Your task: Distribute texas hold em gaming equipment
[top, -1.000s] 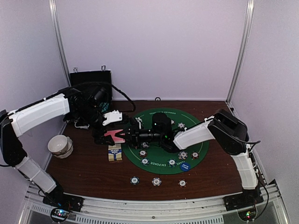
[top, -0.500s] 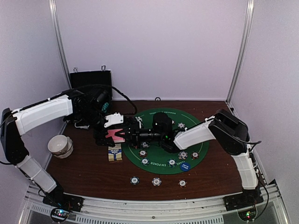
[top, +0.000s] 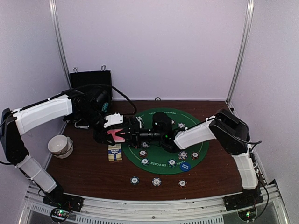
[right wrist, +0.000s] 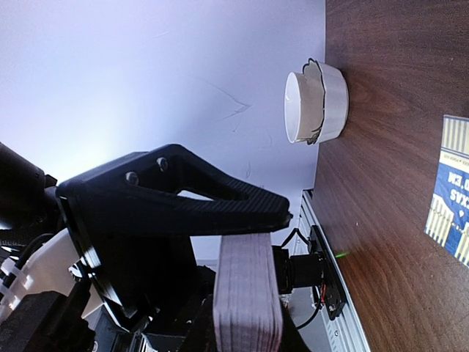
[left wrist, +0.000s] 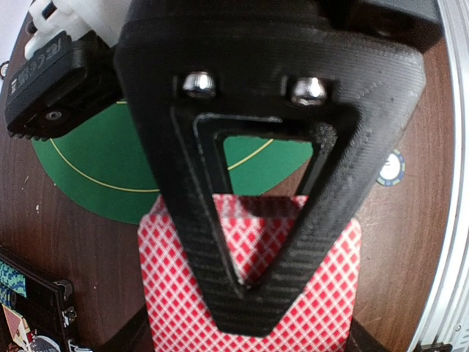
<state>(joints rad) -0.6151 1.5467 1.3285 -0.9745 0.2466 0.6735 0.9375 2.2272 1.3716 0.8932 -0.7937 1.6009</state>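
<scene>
1. Bowl (top: 60, 145): white, on the table well left of the round green mat (top: 160, 155).
2. Case (top: 91, 82): black, upright at the back wall, beyond the mat and to its left.
3. Left gripper (top: 108, 136): just off the mat's left rim. Its jaws are apart, at the cards' side edges, and in its wrist view one black finger (left wrist: 201, 220) lies across the top red-checked back.
4. Cards (top: 115, 135): a pink-red-backed stack at the mat's left rim, held between the two grippers. The right wrist view shows it edge-on.
5. Box (top: 115, 152): blue-and-cream card box, flat on the table just beside the mat's near-left rim.
6. Right gripper (top: 124, 136): stretched leftward across the mat to its left rim, pinching the stack from the side facing the left gripper.
7. Chips (top: 145, 161): several lie on the mat, mostly along its near rim. Three more (top: 156, 181) sit in a row on bare table on the near side of the mat.
8. Blue disc (top: 185, 166): on the mat's near-right rim.
</scene>
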